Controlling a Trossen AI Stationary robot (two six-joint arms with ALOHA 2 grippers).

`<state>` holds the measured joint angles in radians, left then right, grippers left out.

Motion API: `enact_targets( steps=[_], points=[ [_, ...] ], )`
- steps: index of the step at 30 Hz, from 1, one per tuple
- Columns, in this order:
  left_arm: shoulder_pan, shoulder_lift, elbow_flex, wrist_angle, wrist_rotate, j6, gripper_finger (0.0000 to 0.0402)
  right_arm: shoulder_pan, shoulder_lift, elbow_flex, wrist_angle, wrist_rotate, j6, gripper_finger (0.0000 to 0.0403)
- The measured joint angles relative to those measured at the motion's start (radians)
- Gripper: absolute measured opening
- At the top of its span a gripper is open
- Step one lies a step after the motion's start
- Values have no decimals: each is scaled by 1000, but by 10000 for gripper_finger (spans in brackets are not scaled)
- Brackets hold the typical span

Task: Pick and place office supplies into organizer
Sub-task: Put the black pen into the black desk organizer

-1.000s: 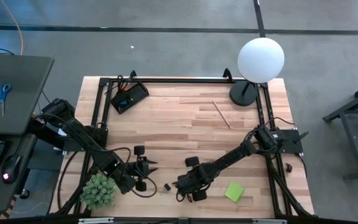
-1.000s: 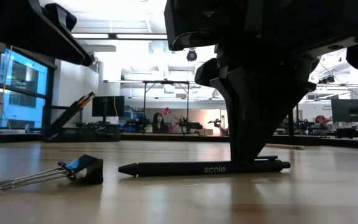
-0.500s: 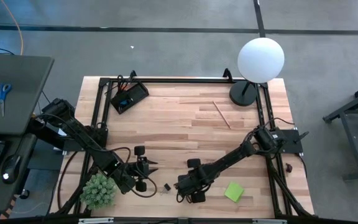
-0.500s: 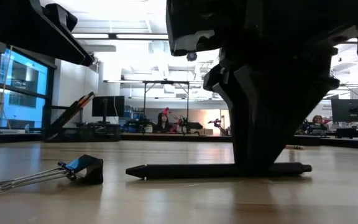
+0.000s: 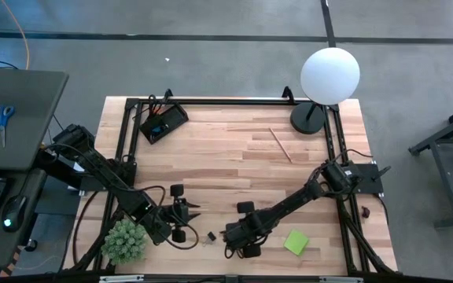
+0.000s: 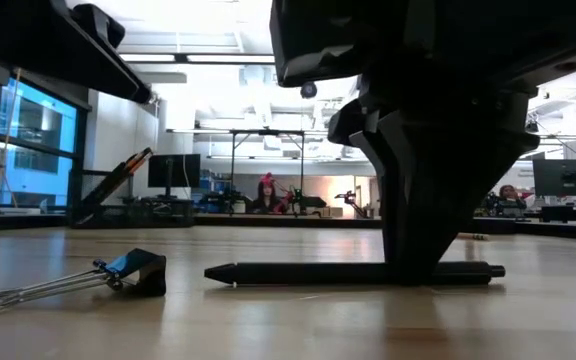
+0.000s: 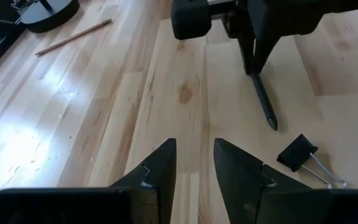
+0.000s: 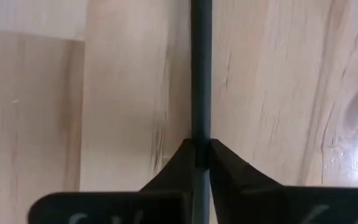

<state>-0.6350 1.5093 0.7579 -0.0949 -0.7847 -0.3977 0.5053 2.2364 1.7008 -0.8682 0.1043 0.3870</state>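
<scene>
Pen (image 6: 353, 272): black, lying flat on the table near its front edge, tip toward the clip; the right fingers pinch it partway along the barrel
Right gripper (image 8: 201, 152): down at the tabletop, fingers pressed together on the pen, which runs straight out between them
Clip (image 6: 136, 272): black binder clip with wire handles, on the wood just beside the pen tip, apart from it
Left gripper (image 7: 194, 165): low over the table near the plant, fingers slightly spread, holding nothing, pointed toward the pen and clip
Sticky pad (image 5: 296, 241): green, on the table near the right gripper, untouched
Pencil (image 5: 281, 145): wooden, lying loose mid-table toward the lamp
Organizer (image 5: 163, 123): black tray at the far left corner, well apart from the pen; some items seem to be inside, too small to name
Plant (image 5: 124, 241): green, at the front left corner beside the left arm
Lamp (image 5: 329, 76): white globe on a round black base, far right corner
Risk: the grip looks off-centre along the barrel, so the pen may tilt or swivel when lifted
Risk: the carry to the organizer crosses the left arm's side; a low path could brush that arm or knock the clip
</scene>
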Motion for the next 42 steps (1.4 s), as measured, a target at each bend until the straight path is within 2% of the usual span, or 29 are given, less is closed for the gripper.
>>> enact_targets(
  steps=[5, 8, 11, 16, 21, 29, 35, 42],
  points=[
    [0, 0, 0, 45, -5, 30, 97, -1, 0, 0, 2, -7, -2, 27],
    [0, 0, 0, 57, -5, 56, 97, -2, 1, 15, -33, -2, 7, 15],
    [0, 0, 0, 57, -5, 61, 97, -3, 5, 60, -119, 3, 16, 8],
    [1, 0, 0, 67, -5, 61, 97, -3, 4, 172, -245, 80, 17, 12],
    [1, 0, 0, 103, -5, 60, 97, -3, 3, 282, -302, 139, 2, 7],
    [1, 6, 0, 199, -1, 106, 97, -15, 2, 323, -352, 149, 29, 7],
    [1, 57, 0, 301, 23, 309, 97, -57, 2, 323, -357, 128, 91, 9],
    [10, 89, 1, 303, 10, 390, 101, -76, 2, 323, -352, 77, 142, 9]
  ],
)
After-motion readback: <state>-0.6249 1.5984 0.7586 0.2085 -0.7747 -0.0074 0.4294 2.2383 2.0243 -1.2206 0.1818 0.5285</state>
